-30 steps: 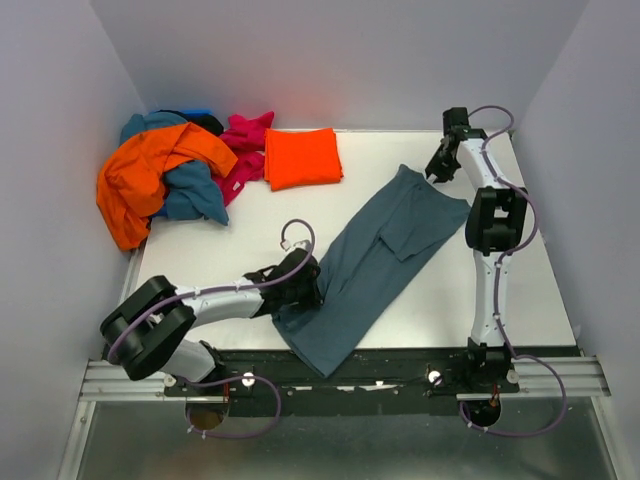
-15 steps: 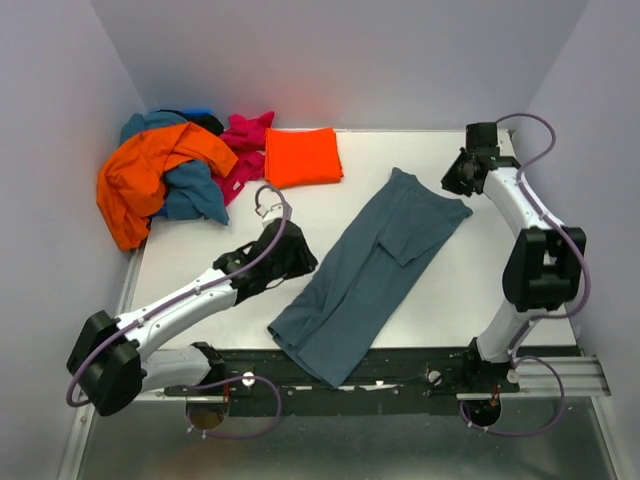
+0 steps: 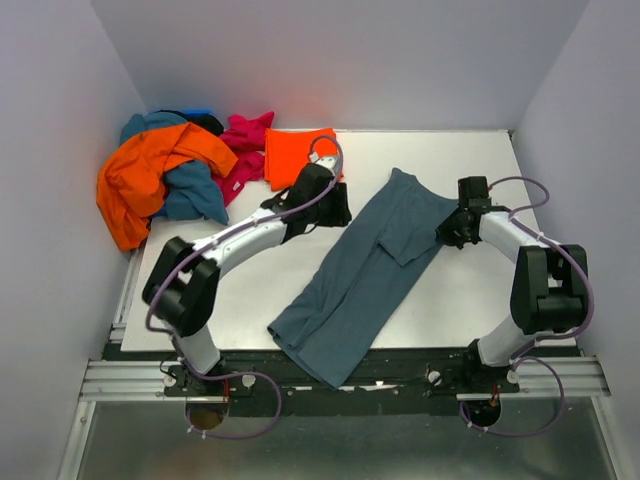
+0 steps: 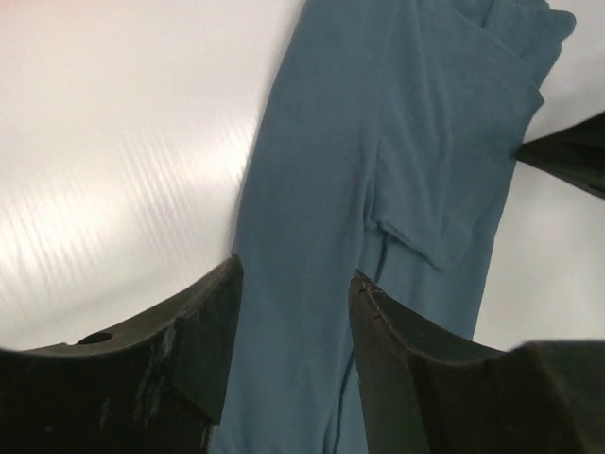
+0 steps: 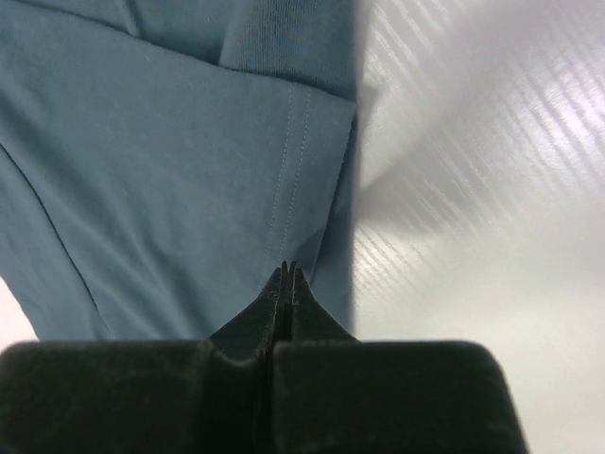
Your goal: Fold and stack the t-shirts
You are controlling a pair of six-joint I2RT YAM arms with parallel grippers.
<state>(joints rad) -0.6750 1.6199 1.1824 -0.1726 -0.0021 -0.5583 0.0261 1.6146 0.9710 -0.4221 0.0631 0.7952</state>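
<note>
Slate t-shirt (image 3: 362, 272) lies between left pincer (image 3: 342, 212) and right pincer (image 3: 446, 234).

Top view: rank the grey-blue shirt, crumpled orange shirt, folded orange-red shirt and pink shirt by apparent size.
1. grey-blue shirt
2. crumpled orange shirt
3. folded orange-red shirt and pink shirt: alike, both partly hidden.

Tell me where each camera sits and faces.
Top external: above and behind the bases, looking down at the table; left arm, right arm showing.
Left wrist: on the left arm, looking past its open left gripper at the blue-grey t-shirt.
Right wrist: looking past the shut right gripper at that shirt's edge.
All share that shirt.
</note>
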